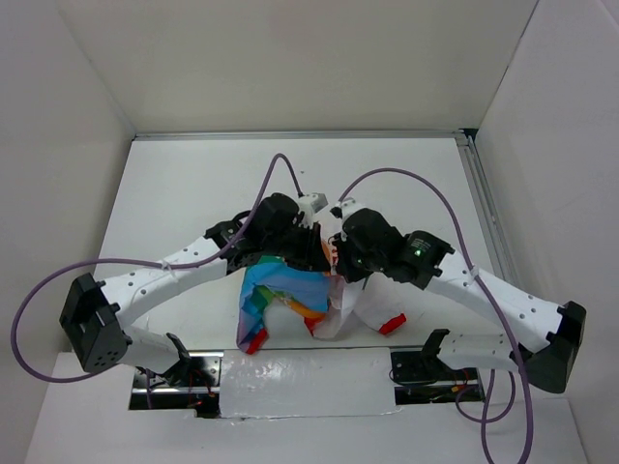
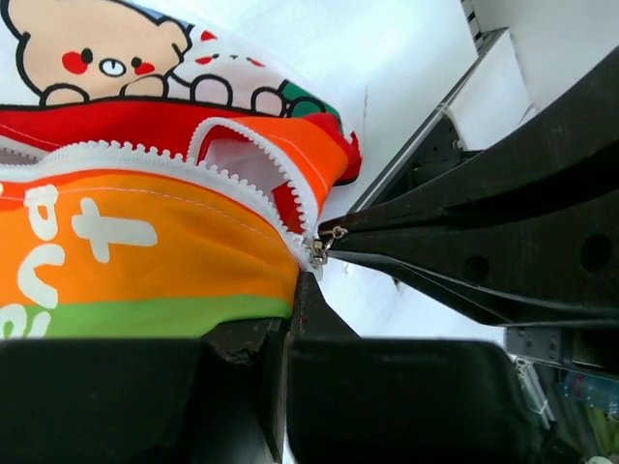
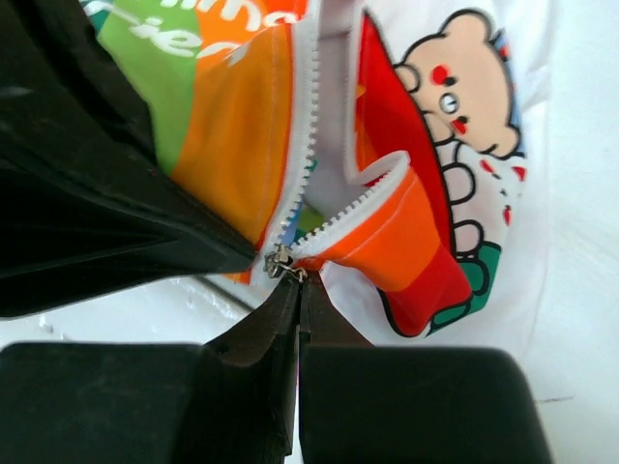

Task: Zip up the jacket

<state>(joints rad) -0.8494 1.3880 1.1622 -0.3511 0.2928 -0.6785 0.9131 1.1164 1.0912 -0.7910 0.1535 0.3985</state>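
The jacket (image 1: pixel 280 298) lies crumpled on the white table between my two arms, rainbow panel up, red cuffs (image 1: pixel 256 340) toward the near edge. My left gripper (image 2: pixel 298 285) is shut on the jacket's orange and green edge (image 2: pixel 145 261), right beside the zipper's slider (image 2: pixel 317 253). My right gripper (image 3: pixel 300 282) is shut on the small metal zipper pull (image 3: pixel 293 273) at the slider (image 3: pixel 279 261). Above the slider the white zipper teeth (image 3: pixel 348 211) are still parted. A bear print (image 3: pixel 462 92) shows on the white panel. In the top view both grippers meet at the jacket's far edge (image 1: pixel 324 253).
A metal rail (image 1: pixel 484 213) runs along the table's right side. A shiny white pad (image 1: pixel 300 382) lies at the near edge between the arm bases. Purple cables (image 1: pixel 290 169) loop over the arms. White walls enclose the table.
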